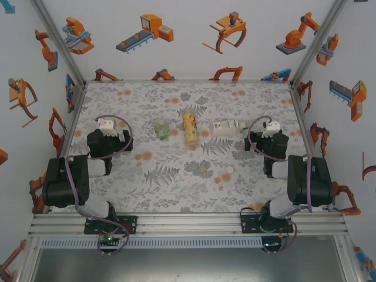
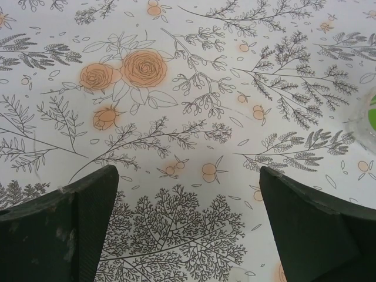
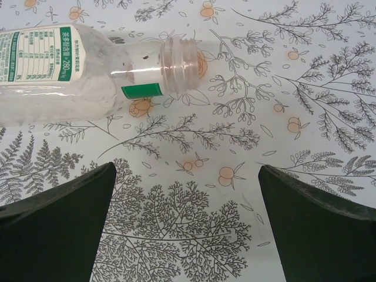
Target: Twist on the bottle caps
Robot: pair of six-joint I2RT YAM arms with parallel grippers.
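Observation:
Three bottles sit in a row across the middle of the table: a short green-tinted one (image 1: 161,128), a yellow one (image 1: 190,130) and a clear one with a white-green label (image 1: 228,127). The clear bottle (image 3: 70,70) lies on its side, its bare threaded neck (image 3: 179,61) pointing towards my right gripper. A small white bottle cap (image 1: 229,168) lies loose on the cloth, nearer to me than the clear bottle. My left gripper (image 1: 113,126) (image 2: 188,176) hangs open over bare cloth, left of the green bottle (image 2: 369,117). The right gripper (image 1: 262,127) (image 3: 187,173) is open and empty too.
A floral cloth (image 1: 176,188) with orange blotches covers the table. White walls printed with robot pictures (image 1: 194,35) close in the back and both sides. Aluminium posts (image 1: 61,47) stand at the corners. Both arm bases (image 1: 108,223) sit on the near rail.

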